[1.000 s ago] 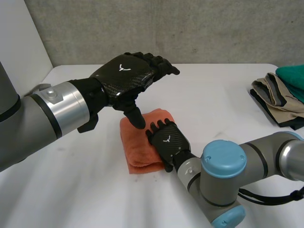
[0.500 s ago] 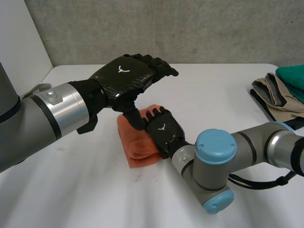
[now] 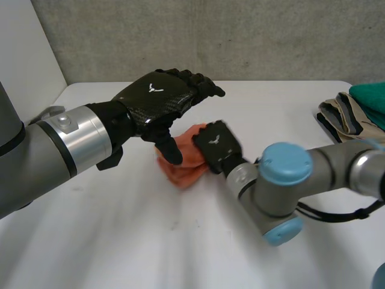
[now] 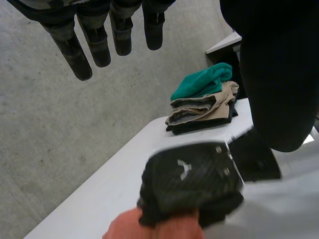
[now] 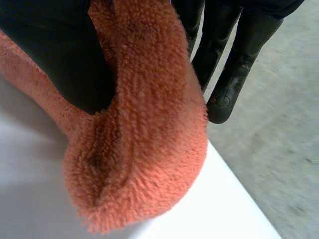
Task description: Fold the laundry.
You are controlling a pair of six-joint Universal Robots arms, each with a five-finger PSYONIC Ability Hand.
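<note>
At the middle of the white table (image 3: 120,241), your right hand (image 3: 215,147) has pulled the orange terry towel (image 3: 180,162) farther back than half a second ago, pinching it between thumb and fingers; the towel now bunches into a thick, fuzzy roll; your left hand (image 3: 159,96) hovers above it, fingers straight; a stack of folded clothes (image 3: 355,123) sits at the table's right end; a grey concrete wall (image 3: 240,36) stands behind.

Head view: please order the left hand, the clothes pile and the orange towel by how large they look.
1. Left hand, raised nearer the camera.
2. Clothes pile, cut by the view's edge.
3. Orange towel, partly hidden.
</note>
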